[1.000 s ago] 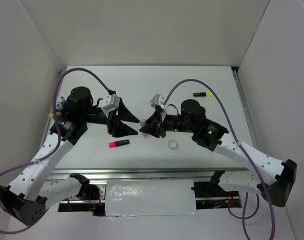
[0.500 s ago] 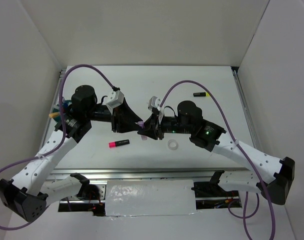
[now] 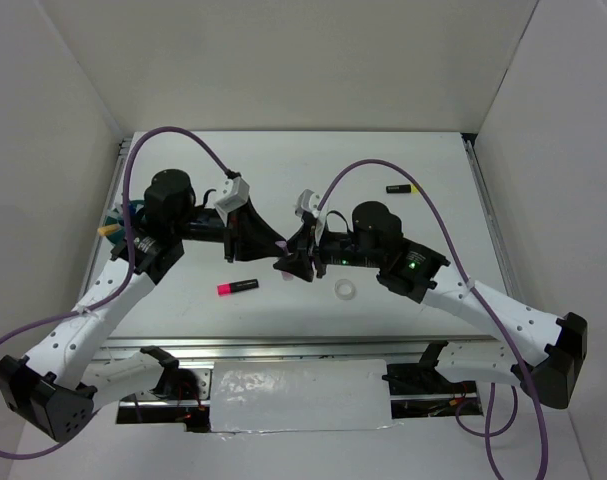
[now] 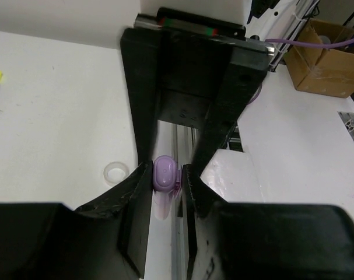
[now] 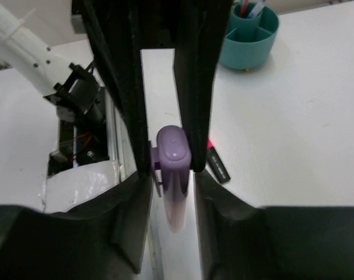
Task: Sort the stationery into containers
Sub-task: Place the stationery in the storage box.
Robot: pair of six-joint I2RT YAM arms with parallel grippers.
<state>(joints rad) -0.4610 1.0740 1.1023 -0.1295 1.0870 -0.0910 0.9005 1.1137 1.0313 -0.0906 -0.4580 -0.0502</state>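
A marker with a purple cap [image 4: 167,173] and a pale pink barrel stands upright above the table's middle, between both grippers. My left gripper [image 4: 165,176] is shut on its cap, one pad against the cap and the other against its clip. From the opposite side my right gripper [image 5: 172,175] is opening around the same marker [image 5: 174,150], fingers close along it. From above, the purple cap and pale pink end of the marker [image 3: 281,243] show where the left gripper [image 3: 271,243] and right gripper [image 3: 293,262] meet. The teal cup [image 5: 248,32] stands at the table's left with pens in it.
A pink marker [image 3: 237,287] lies on the table in front of the left gripper. A clear tape ring [image 3: 345,290] lies just right of centre. A black-yellow marker [image 3: 405,187] rests at the back right. The left arm covers most of the teal cup [image 3: 116,214] from above.
My left gripper has moved right to meet the right gripper and narrowed its jaws onto the marker's cap. The right gripper has shifted slightly left, opening its jaws around the marker.
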